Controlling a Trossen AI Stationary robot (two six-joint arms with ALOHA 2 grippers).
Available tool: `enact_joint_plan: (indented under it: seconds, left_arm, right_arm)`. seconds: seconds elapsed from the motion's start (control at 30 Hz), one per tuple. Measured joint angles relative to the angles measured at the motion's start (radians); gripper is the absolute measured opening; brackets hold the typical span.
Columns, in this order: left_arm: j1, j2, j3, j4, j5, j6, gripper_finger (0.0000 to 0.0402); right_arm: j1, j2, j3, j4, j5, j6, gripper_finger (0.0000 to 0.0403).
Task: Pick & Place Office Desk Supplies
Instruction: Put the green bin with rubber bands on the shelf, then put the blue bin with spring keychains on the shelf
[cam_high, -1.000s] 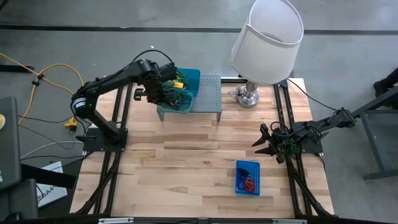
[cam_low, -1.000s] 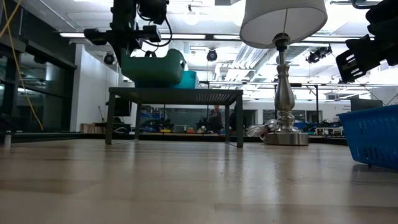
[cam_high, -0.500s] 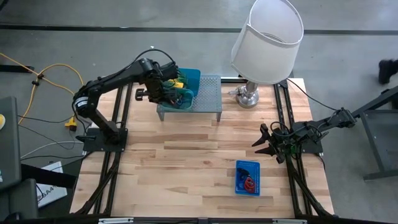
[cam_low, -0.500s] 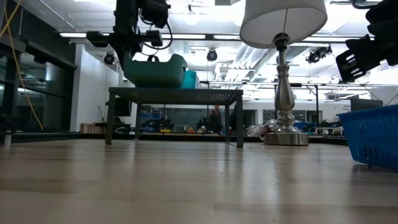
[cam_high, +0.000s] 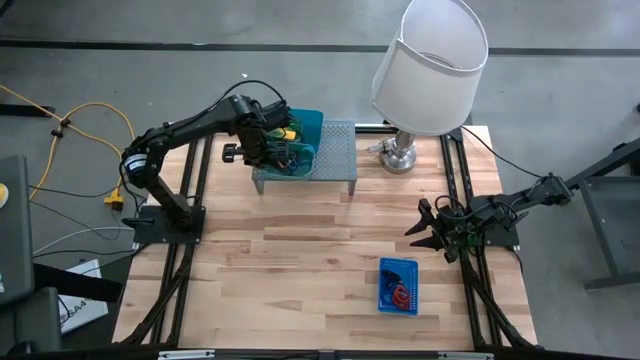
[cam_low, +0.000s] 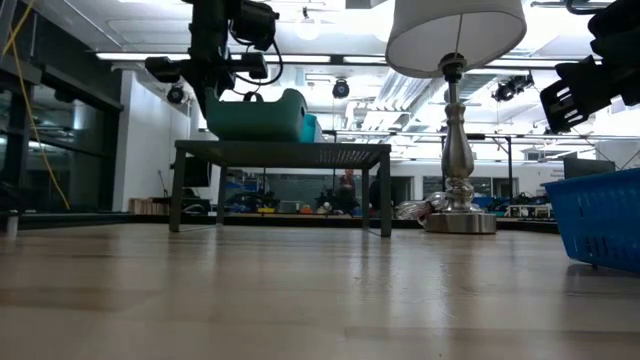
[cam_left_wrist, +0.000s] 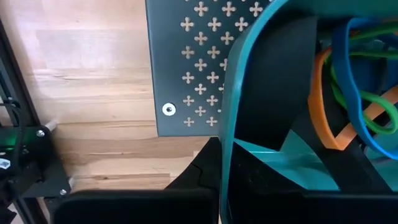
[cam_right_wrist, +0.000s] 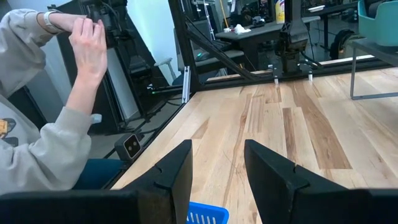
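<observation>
Teal tray (cam_high: 300, 150) beside lamp (cam_high: 428, 70), on riser (cam_high: 335, 155)

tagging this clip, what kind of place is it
Probably a robotics lab or workshop, not a real office. Two arms are bolted to a wooden table on a concrete floor, benches and gear fill the room behind, and a person sits beside the table handling a device.

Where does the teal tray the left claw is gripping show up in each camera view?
High view: teal tray on the grey shelf, upper middle.
Low view: tray atop the shelf, upper left.
Left wrist view: tray wall, centre to right, over the shelf.
Right wrist view: teal edge, top right corner, possibly it.
Shared landmark: the shelf.
</observation>
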Motion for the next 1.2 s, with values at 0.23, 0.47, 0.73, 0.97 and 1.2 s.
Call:
enact_joint_plan:
  seconds: [0.23, 0.47, 0.73, 0.97, 1.2]
  left_arm:
    - [0.000, 0.000, 0.000, -0.001, -0.011, 0.014, 0.0003]
    - [0.000, 0.000, 0.000, 0.000, -0.024, 0.013, 0.0019]
    - [0.000, 0.000, 0.000, 0.000, -0.030, -0.004, 0.0052]
    - [-0.015, -0.031, -0.001, -0.001, -0.047, -0.015, 0.0061]
    - [-0.050, -0.113, -0.001, 0.000, -0.090, -0.047, 0.0061]
  right_arm:
    - [0.000, 0.000, 0.000, 0.000, 0.000, 0.000, 0.0134]
    - [0.000, 0.000, 0.000, 0.000, 0.000, 0.000, 0.0134]
    - [0.000, 0.000, 0.000, 0.000, 0.000, 0.000, 0.0134]
    - [0.000, 0.000, 0.000, 0.000, 0.000, 0.000, 0.0134]
    - [0.000, 0.000, 0.000, 0.000, 0.000, 0.000, 0.0134]
